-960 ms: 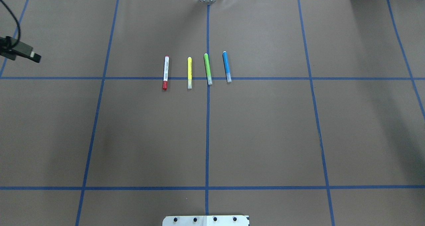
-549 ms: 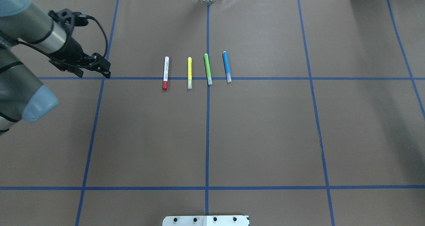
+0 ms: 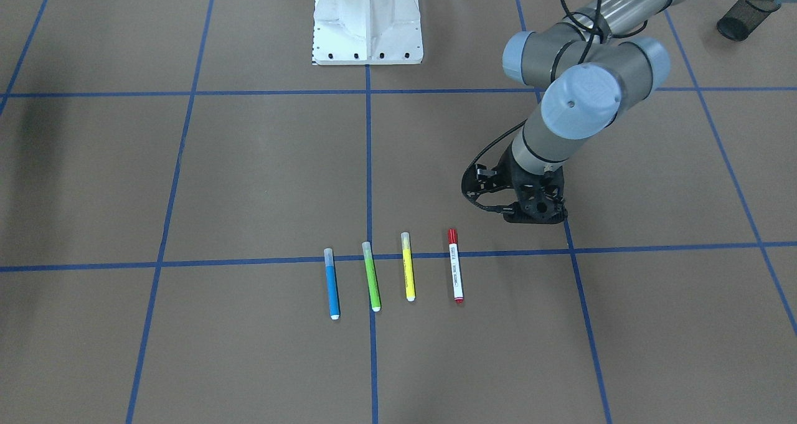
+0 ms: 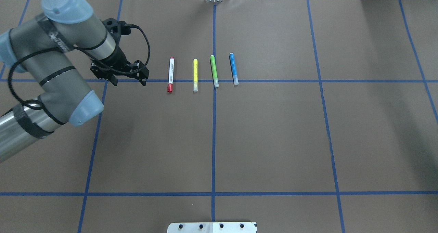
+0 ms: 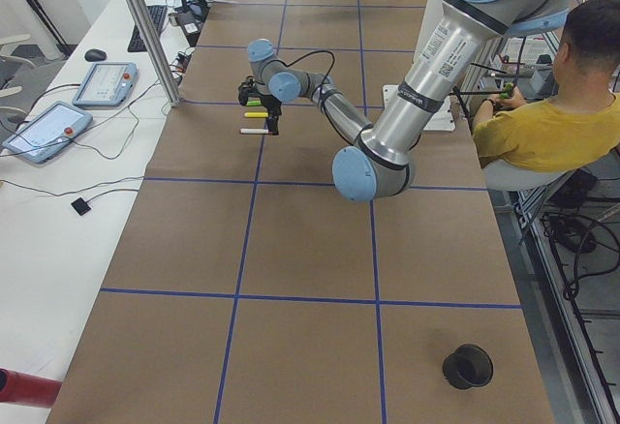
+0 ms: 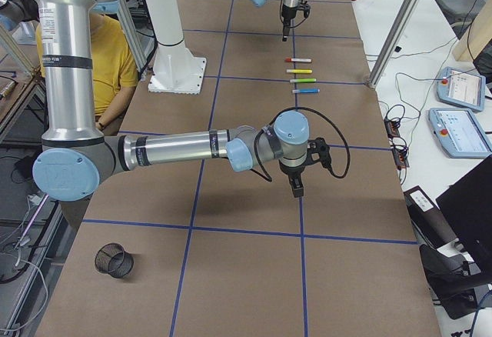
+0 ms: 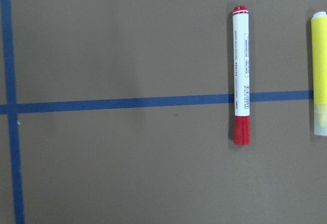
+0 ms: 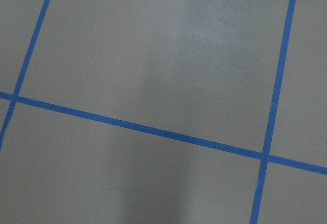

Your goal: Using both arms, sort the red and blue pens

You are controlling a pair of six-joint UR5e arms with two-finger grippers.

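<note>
Four pens lie side by side across a blue tape line. The red pen [image 4: 170,74] [image 3: 456,265] has a white barrel and a red cap; in the left wrist view the red pen [image 7: 240,75] is at upper right. The blue pen [image 4: 233,68] [image 3: 332,284] lies at the row's other end. My left gripper [image 4: 129,80] [image 3: 535,215] hovers open and empty just left of the red pen, not touching it. My right gripper [image 6: 296,187] shows only in the exterior right view, far from the pens, and I cannot tell its state.
A yellow marker [image 4: 195,74] and a green marker [image 4: 214,70] lie between the red and blue pens. The white pedestal base [image 3: 367,22] stands at the robot's side. A black mesh cup [image 6: 113,260] sits near the table's end. A person in a yellow shirt [image 5: 542,124] sits beside the table.
My left arm has swung in from the table's left edge toward the red pen, and its gripper now hovers close beside it. The pens have not moved.
</note>
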